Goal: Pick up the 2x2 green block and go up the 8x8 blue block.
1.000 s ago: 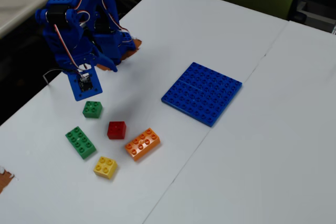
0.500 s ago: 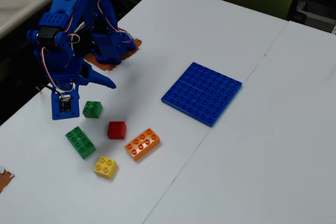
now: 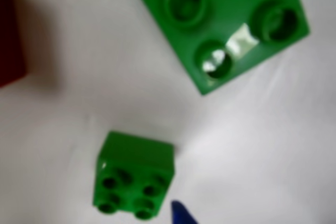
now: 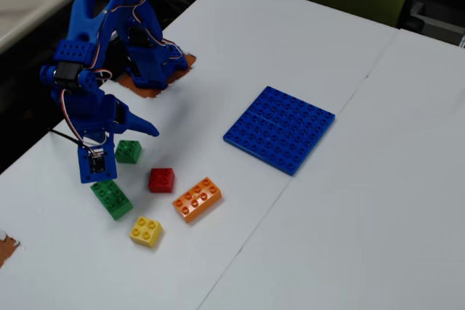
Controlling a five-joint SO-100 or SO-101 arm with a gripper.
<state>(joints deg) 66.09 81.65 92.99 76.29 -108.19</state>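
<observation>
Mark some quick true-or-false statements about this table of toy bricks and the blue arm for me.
1. The small green block lies on the table beside the gripper, not lifted. True.
2. The blue baseplate carries a brick. False: nothing sits on it.
3. The red brick lies between the small green block and the orange brick. True.
4. The yellow brick is stacked on the longer green brick. False: they lie apart.

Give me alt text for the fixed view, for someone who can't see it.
A blue robot arm's pincer hovers over a 2x2 green block on a white table. Nearby lie a longer green brick, red brick, yellow brick, orange brick and 8x8 blue block.
</observation>
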